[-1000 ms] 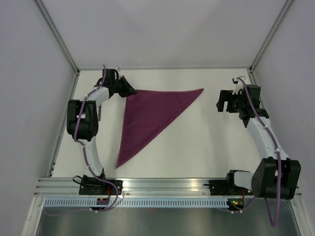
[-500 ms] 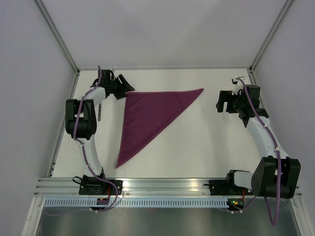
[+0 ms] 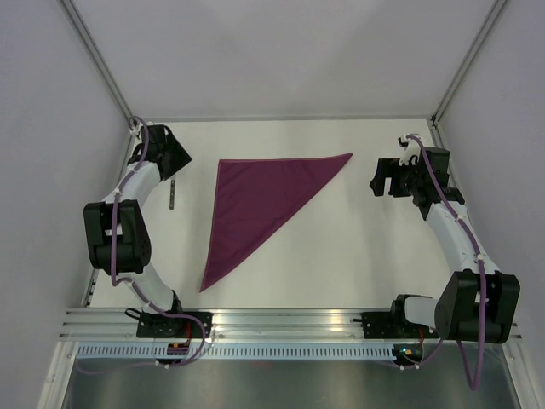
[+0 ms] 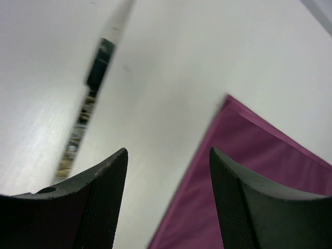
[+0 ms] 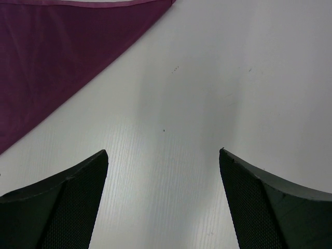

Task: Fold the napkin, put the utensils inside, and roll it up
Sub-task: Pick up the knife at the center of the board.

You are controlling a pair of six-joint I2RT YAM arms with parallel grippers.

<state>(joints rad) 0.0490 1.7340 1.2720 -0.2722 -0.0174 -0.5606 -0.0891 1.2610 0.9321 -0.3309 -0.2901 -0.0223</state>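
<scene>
Magenta-purple cloth, folded: the napkin (image 3: 260,196) lay flat on the white counter (image 3: 341,247) as a triangle. One long edge ran along the far side, and the narrow tip pointed to the near left. In the top view we noted only light wrinkling.

The utensil (image 3: 171,194), a slim piece w/ a dark section, rested on bare counter left of the napkin. It was apart from the cloth and roughly parallel to its left edge.

The left gripper (image 3: 176,162) stood at the far-left corner, just beyond the utensil's far end. In the left wrist view, the left gripper (image 4: 167,151) had its jaws moderately parted w/ nothing showing btwn them but bare counter (image 4: 171,67) and the napkin's left edge. The utensil (image 4: 93,93) showed blurred off to one side, and a corner of the napkin (image 4: 249,171) off to the other. The fingers were clear of the surface.

The right gripper (image 3: 383,176) sat at the far right, near but clear of the napkin's right-hand point. In the right wrist view, the right gripper (image 5: 163,151) was spread wide and held nothing. White counter (image 5: 233,78) filled the gap, and the napkin (image 5: 57,52) occupied the upper-left part of the view, ahead of the fingers.
</scene>
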